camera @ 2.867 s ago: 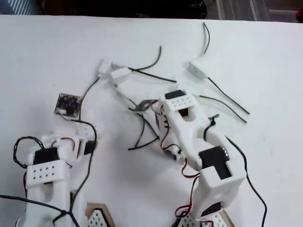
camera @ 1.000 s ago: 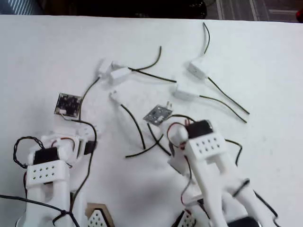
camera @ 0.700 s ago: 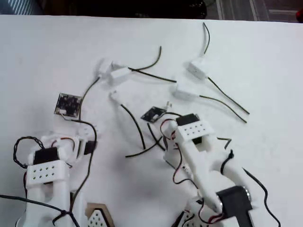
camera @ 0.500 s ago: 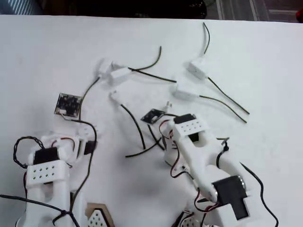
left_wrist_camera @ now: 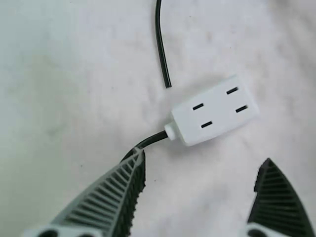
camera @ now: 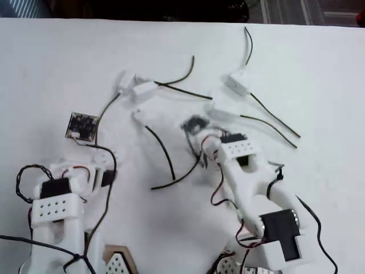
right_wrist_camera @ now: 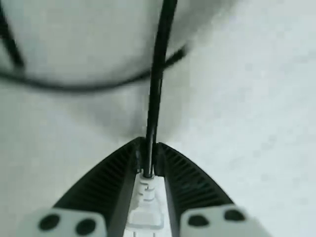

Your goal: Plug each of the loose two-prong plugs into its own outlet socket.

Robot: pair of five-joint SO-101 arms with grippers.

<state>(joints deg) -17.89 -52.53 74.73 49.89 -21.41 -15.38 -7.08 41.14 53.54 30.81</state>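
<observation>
A white outlet socket (left_wrist_camera: 215, 111) with two pairs of slots lies flat on the table. Its black cord runs back past one finger of my left gripper (left_wrist_camera: 202, 160), which hangs open just short of it and holds nothing. My right gripper (right_wrist_camera: 148, 148) is shut on a white plug (right_wrist_camera: 147, 210), whose black cord (right_wrist_camera: 158, 74) leads straight out from the fingertips. In the high view the right arm (camera: 236, 154) stands mid-table, its front end blurred. White outlet sockets (camera: 236, 84) (camera: 222, 114) lie beyond it, and a small plug (camera: 138, 117) lies to its left.
A cluster of white blocks (camera: 140, 88) with black cords sits at the far middle left. Black cords (camera: 171, 171) cross the table between the arms. The left arm (camera: 57, 205) stands at the near left. A loose cord end (left_wrist_camera: 163, 59) lies beside the outlet.
The right arm pulled back toward its base, then swung forward and to the right toward the far sockets, dragging a black cord with it. The left arm stayed still.
</observation>
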